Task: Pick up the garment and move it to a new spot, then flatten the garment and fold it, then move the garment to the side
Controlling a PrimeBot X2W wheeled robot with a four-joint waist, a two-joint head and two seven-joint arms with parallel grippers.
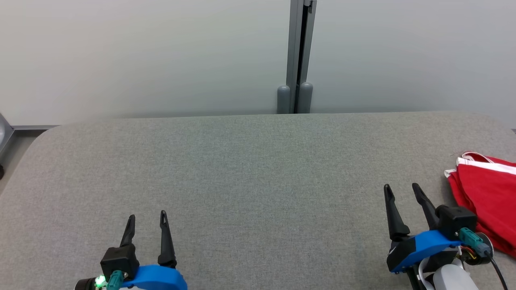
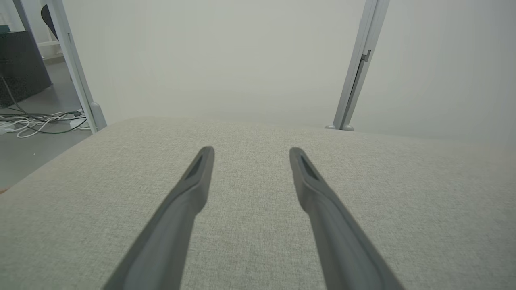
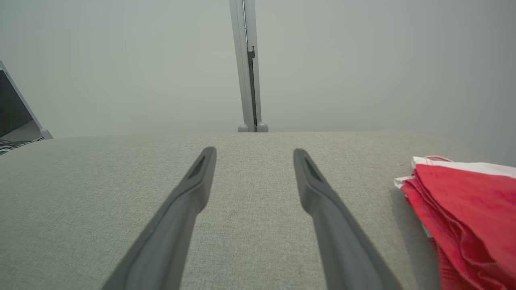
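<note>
Jaws gape empty on the left gripper [image 1: 147,215] and right gripper [image 1: 401,185] above the table [image 1: 258,161], as the red garment [image 1: 487,193], soft, light and likely limp, lies folded at 3 o'clock, its white-trimmed edge the likeliest hold.

garment [image 1: 489,193] | red, white trim | folded | table's right edge

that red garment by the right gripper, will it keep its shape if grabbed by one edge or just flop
Probably floppy: the red garment lies in soft layered folds, so a lifted edge would likely let the rest hang. It looks thin, so likely light. On the grey fabric table, a push would probably bunch it.
</note>
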